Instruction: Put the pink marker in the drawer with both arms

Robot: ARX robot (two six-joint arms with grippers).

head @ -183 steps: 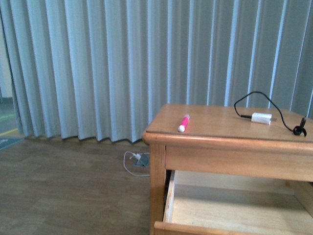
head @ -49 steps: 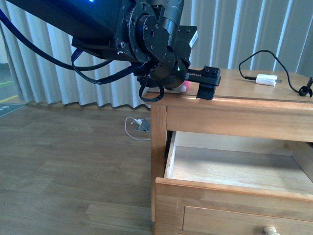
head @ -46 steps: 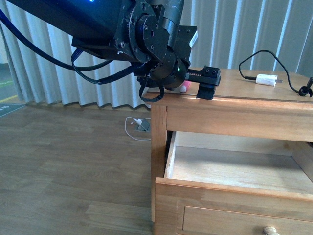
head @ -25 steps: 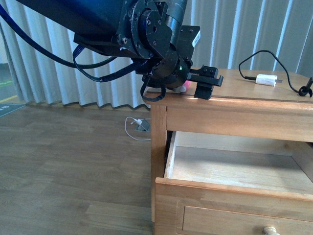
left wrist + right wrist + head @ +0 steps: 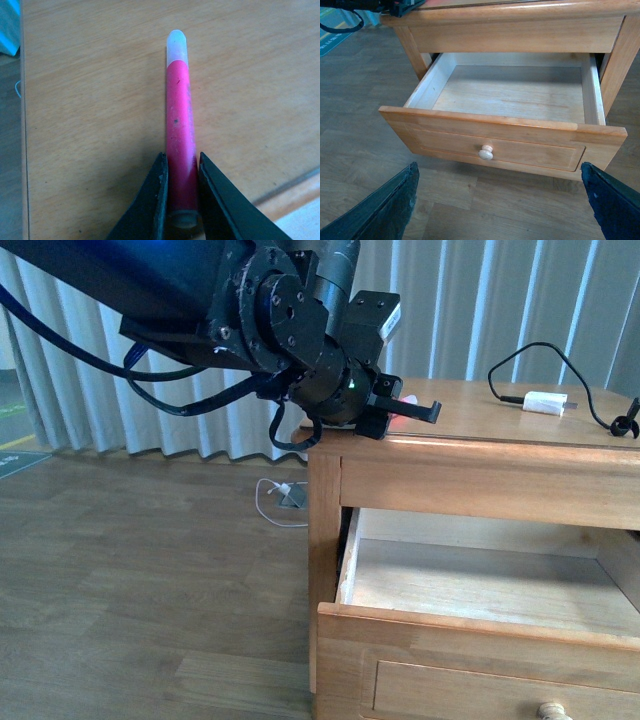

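Front view: the left tool [image 5: 402, 412] hung over the near left corner of the counter [image 5: 500, 422], and only a sliver of the pink marker [image 5: 409, 399] showed at its tip. The open drawer [image 5: 452, 628] lay below this tool and a little to the robot's right, with its bare floor facing up. A charger [image 5: 539, 399] sat well beyond the tool, toward the far right of the counter top.

Left wrist view: the left tool [image 5: 181, 160] was narrowed onto the pink marker [image 5: 178, 120], with a jaw pressing each side of the butt end. The marker's long axis ran straight out ahead of the tool, white cap farthest away. It lay over the counter [image 5: 90, 100]; I could not tell whether it rested there or was just clear.

Right wrist view: the right tool [image 5: 498, 172] stood wide apart and held nothing, hovering in front of the drawer [image 5: 445, 131] with the knob [image 5: 485, 152] just ahead of it. Only a bit of the marker showed here, at the top edge.

In my judgement the left arm was the carrying one. The coming move turned on the drawer lying below and nearer the robot than the held marker.
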